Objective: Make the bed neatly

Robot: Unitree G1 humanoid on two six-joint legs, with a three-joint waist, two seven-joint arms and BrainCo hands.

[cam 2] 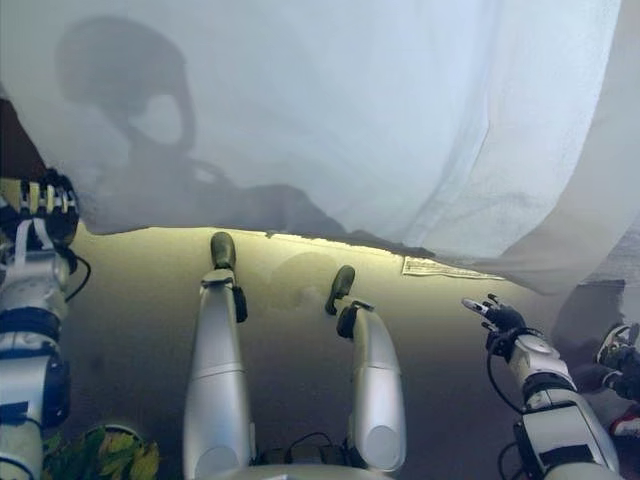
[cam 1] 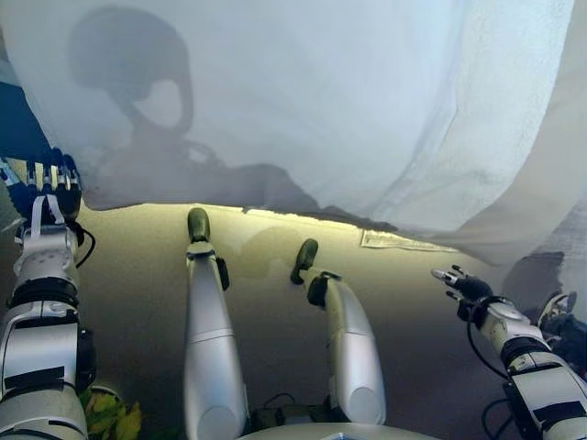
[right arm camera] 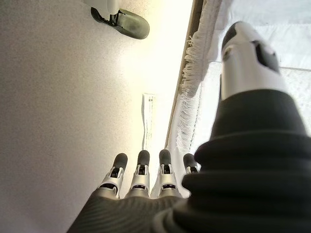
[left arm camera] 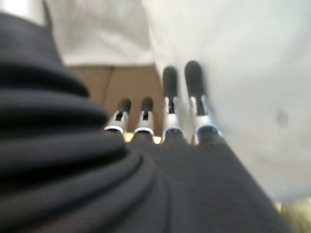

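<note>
A white sheet (cam 1: 303, 101) covers the bed and hangs over its near side, its lower edge just above the floor. Over it on the right lies a thicker textured white blanket (cam 1: 491, 119) with a fringed edge (right arm camera: 190, 92). My left hand (cam 1: 50, 183) is at the sheet's hanging edge on the left, and its straight fingers (left arm camera: 194, 92) lie against the white cloth without curling round it. My right hand (cam 1: 459, 282) is low on the right, open, its fingers (right arm camera: 141, 167) pointing along the floor beside the fringe and holding nothing.
A pale paper strip (cam 1: 404, 241) lies on the beige floor (cam 1: 138, 275) under the sheet's edge. A dark blue thing (cam 1: 18, 124) shows at the left edge. Something leafy, green and yellow (cam 1: 110, 420), sits at the bottom left.
</note>
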